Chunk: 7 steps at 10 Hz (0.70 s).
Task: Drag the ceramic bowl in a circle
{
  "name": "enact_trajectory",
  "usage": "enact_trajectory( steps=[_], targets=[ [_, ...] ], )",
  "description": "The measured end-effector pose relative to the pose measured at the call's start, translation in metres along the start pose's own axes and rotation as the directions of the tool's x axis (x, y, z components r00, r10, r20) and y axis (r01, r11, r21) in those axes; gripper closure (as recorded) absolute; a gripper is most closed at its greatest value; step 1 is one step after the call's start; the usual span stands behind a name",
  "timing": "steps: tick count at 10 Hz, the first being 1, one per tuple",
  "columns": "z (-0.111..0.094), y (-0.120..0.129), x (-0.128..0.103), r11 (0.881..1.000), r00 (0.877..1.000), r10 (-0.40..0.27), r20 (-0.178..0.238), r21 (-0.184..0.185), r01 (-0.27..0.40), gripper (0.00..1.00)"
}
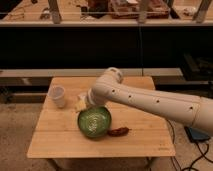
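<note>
The ceramic bowl point(94, 121) is round, shallow and glossy green with pale swirl marks inside. It sits on the wooden table point(55, 142), a little in front of the middle. My white arm reaches in from the right and bends down toward the bowl's far left rim. The gripper point(86, 102) hangs there well above and behind the rim, open. The wrist mostly hides it, and nothing shows between its jaws.
A small white cup point(58, 96) stands at the table's left, behind the bowl. A pale yellow thing point(79, 105) lies against the bowl's far left side, under the gripper. A dark reddish-brown thing point(119, 131) lies at the bowl's right front. A dark counter runs behind the table.
</note>
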Motion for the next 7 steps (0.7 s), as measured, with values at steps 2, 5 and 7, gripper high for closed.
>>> enact_trajectory(
  steps=[2, 5, 7],
  targets=[
    [0.0000, 0.0000, 0.0000, 1.000, 1.000, 0.000, 0.000, 0.000, 0.000, 0.20],
    [0.0000, 0.0000, 0.0000, 1.000, 1.000, 0.000, 0.000, 0.000, 0.000, 0.20],
    [0.0075, 0.0047, -0.0062, 1.000, 1.000, 0.005, 0.012, 0.012, -0.006, 0.20]
  ],
)
